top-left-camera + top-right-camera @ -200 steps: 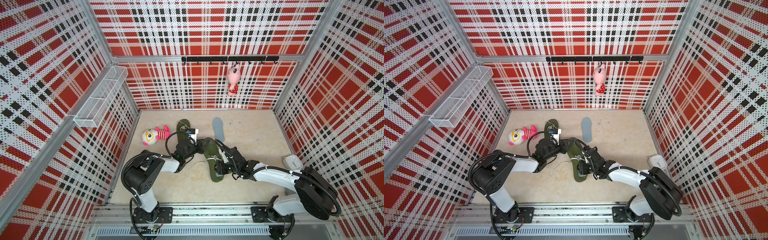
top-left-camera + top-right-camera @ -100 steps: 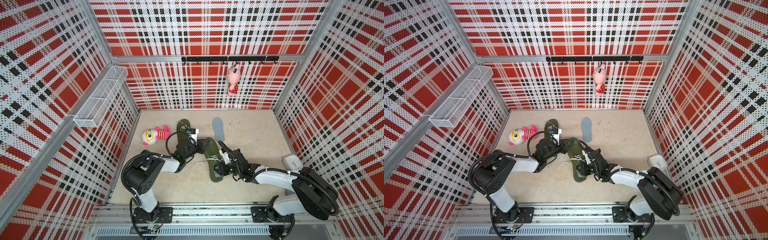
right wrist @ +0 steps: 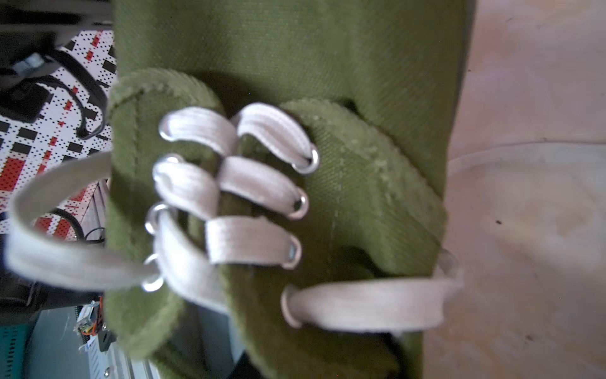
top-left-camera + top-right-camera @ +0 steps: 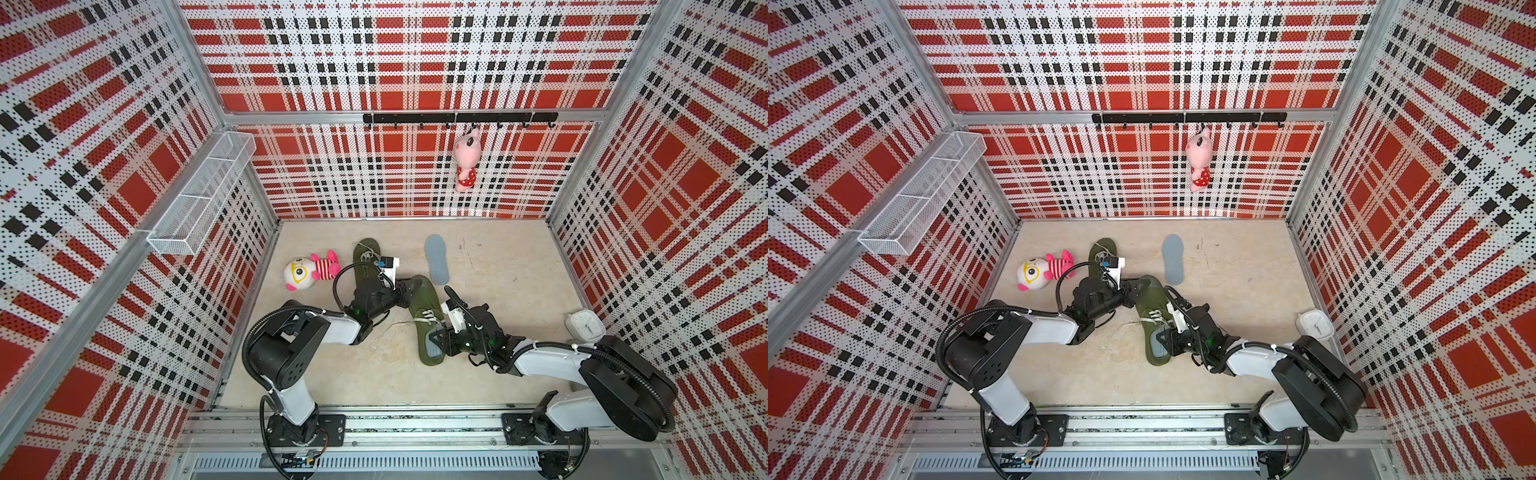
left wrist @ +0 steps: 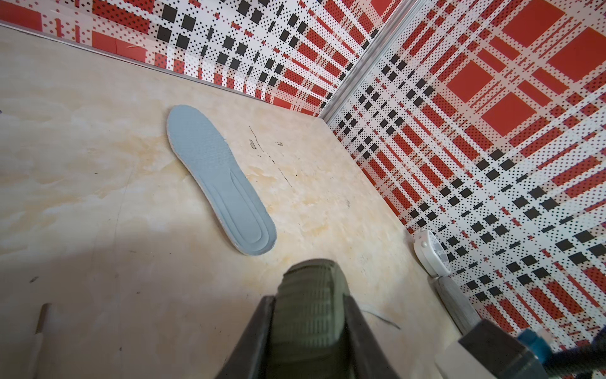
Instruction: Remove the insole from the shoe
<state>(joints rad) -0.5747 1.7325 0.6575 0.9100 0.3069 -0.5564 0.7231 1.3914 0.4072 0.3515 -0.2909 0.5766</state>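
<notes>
Narrowing its jaws, the right gripper (image 4: 441, 341) has settled at the heel mouth of the green canvas shoe (image 4: 423, 300), reaching in from 3 o'clock; the left arm has not shifted. The grey insole (image 4: 432, 349) shows inside that opening, at the shoe's 6 o'clock end, right against this gripper and not yet lifted out. Whether the jaws have already pinched its edge I cannot tell: the right wrist view gives only laces (image 3: 229, 183) and canvas. The left gripper (image 5: 308, 299) is clamped partway closed across the toe at the 12 o'clock end, pinning the shoe. By my judgement the grasp is being made and the pull-out comes next. A second loose insole (image 4: 436, 258) lies at 12 o'clock of the shoe.
</notes>
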